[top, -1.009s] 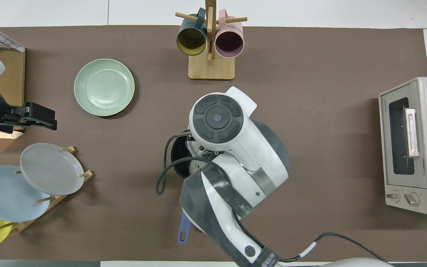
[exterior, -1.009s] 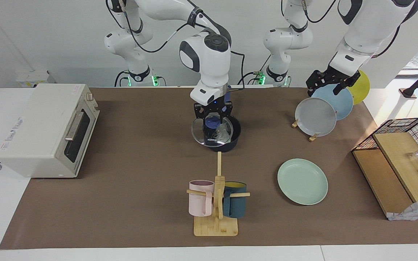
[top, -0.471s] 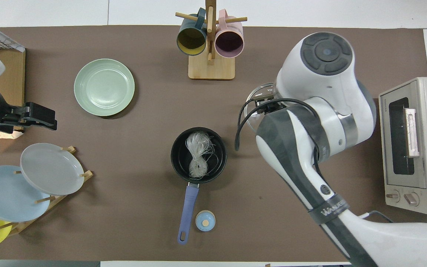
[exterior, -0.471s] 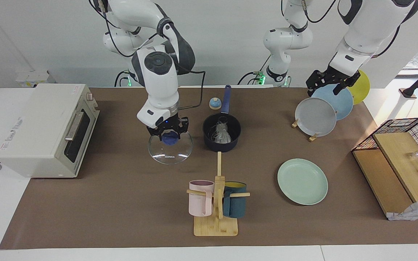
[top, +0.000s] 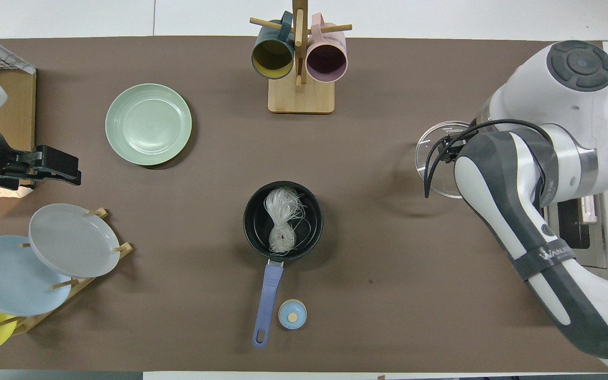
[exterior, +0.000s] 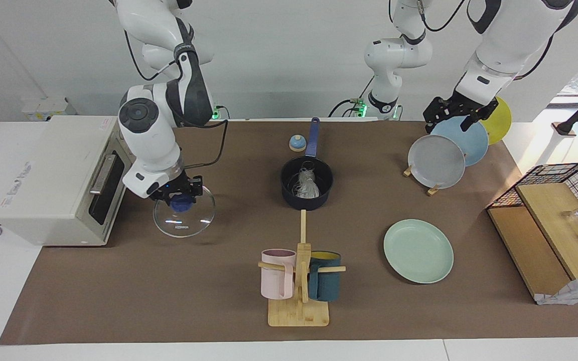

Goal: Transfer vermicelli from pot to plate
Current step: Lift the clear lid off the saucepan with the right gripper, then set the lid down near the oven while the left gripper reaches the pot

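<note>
The whitish translucent vermicelli tangle is contained in the uncovered dark navy saucepan at mid-bench. The round pale mint-green plate, farther out, lies bare. A glass lid is clamped by the right tool beside the toaster oven. The left tool is held over the plate rack; it is open.

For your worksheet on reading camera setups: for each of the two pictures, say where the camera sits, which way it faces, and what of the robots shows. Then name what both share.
Facing view: high across the table, looking at the robots; both arms show, cut off by the top edge, the right gripper holding the glass lid by the toaster oven, the left gripper waiting over the plate rack.
Overhead view: above the robots' end, looking steeply down; only forearms show.
Shared: the pot with the vermicelli, the plate, the mug stand.
</note>
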Controlling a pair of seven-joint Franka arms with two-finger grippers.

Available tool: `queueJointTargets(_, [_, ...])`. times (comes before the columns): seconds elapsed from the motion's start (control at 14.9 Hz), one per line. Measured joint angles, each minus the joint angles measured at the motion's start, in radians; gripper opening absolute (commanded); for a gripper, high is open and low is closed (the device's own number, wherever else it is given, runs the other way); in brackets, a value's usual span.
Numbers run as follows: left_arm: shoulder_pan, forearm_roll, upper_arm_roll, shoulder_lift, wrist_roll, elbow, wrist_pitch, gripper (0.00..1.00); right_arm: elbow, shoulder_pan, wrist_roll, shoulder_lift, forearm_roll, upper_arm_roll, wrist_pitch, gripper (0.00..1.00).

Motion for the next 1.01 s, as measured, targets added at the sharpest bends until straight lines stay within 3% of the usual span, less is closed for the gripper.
queueJointTargets(0.27, [-0.008, -0.003, -0.008, 0.000, 0.000, 0.000, 0.004, 1.00, -0.169, -0.042, -0.050, -0.048, 0.000, 0.000, 0.172, 0.58])
queueJointTargets(0.54, [-0.099, -0.006, -0.014, -0.001, -0.058, -0.018, 0.059, 1.00, -0.327, -0.043, -0.051, -0.085, 0.000, 0.001, 0.346, 0.58])
queueJointTargets(0.74, [-0.202, -0.024, -0.020, 0.001, -0.183, -0.081, 0.164, 1.00, -0.369, -0.047, -0.051, -0.099, 0.000, 0.001, 0.370, 0.60])
queueJointTargets(0.87, [-0.267, -0.042, -0.023, 0.011, -0.241, -0.137, 0.253, 1.00, -0.386, -0.051, -0.051, -0.103, 0.000, 0.001, 0.390, 0.68])
queueJointTargets(1.01, [-0.325, -0.062, -0.024, 0.038, -0.276, -0.181, 0.329, 1.00, -0.398, -0.053, -0.051, -0.103, 0.000, 0.001, 0.398, 0.70])
